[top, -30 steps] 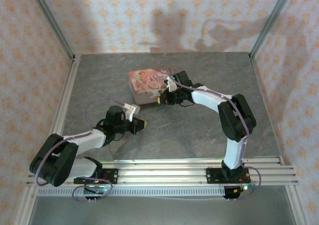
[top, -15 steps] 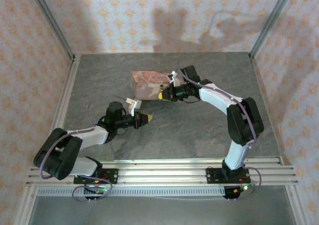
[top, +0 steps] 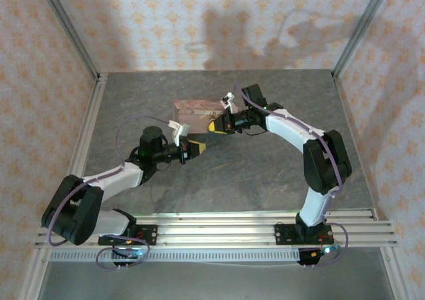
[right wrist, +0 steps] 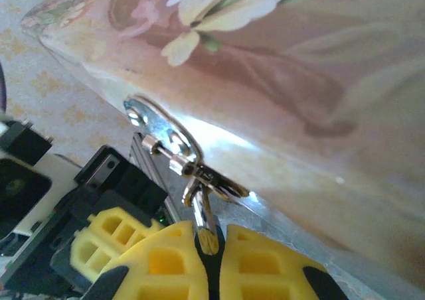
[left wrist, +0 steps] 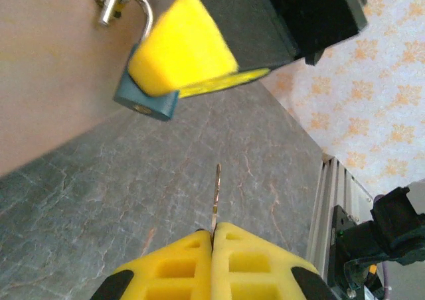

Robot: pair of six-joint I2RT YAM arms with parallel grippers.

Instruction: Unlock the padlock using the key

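The padlock has a teal body and a silvery shackle hooked through the hasp of the pink floral tin. My right gripper is shut on the padlock body, and one of its yellow fingers covers most of the body in the left wrist view. My left gripper is shut on the key. The thin blade sticks out forward and points toward the padlock's underside, a short gap away. From above, the left gripper sits just below-left of the right gripper.
The grey stone-patterned table carries the tin near its middle back. An aluminium rail runs along the near edge. Patterned walls close in the left, back and right sides.
My left gripper has moved up and to the right with the key, closing on the padlock. The right gripper shifted slightly back, and the tin now looks tilted.
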